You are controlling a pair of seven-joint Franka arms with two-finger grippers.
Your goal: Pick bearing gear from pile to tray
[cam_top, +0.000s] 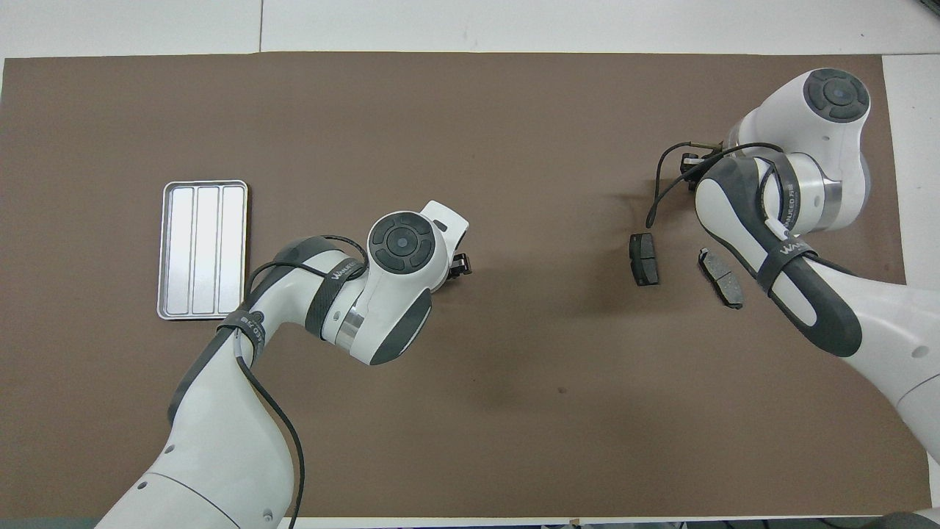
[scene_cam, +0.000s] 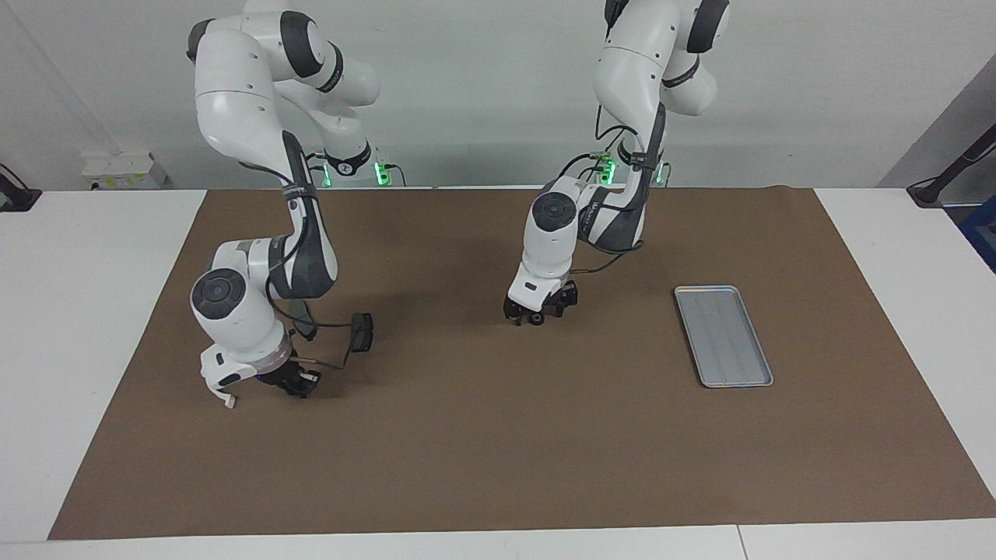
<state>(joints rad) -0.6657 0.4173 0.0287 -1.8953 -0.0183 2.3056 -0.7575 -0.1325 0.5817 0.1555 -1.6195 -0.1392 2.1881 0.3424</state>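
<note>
The silver tray point(scene_cam: 724, 336) lies on the brown mat toward the left arm's end; it also shows in the overhead view point(cam_top: 204, 250), with nothing in it. Of the pile, two dark brake pads point(cam_top: 644, 258) point(cam_top: 722, 277) lie toward the right arm's end; both also show in the facing view point(scene_cam: 362, 330). My right gripper point(scene_cam: 299, 383) is down at the mat just beside them, farther from the robots point(cam_top: 694, 163). The white bracket and small round pieces are hidden under it or not visible. My left gripper point(scene_cam: 537, 315) hangs low over the middle of the mat point(cam_top: 459, 264).
The brown mat point(scene_cam: 498, 467) covers most of the white table. A black cable point(cam_top: 661, 191) loops from the right wrist beside the brake pads. A small dark speck point(cam_top: 562, 390) lies on the mat nearer to the robots.
</note>
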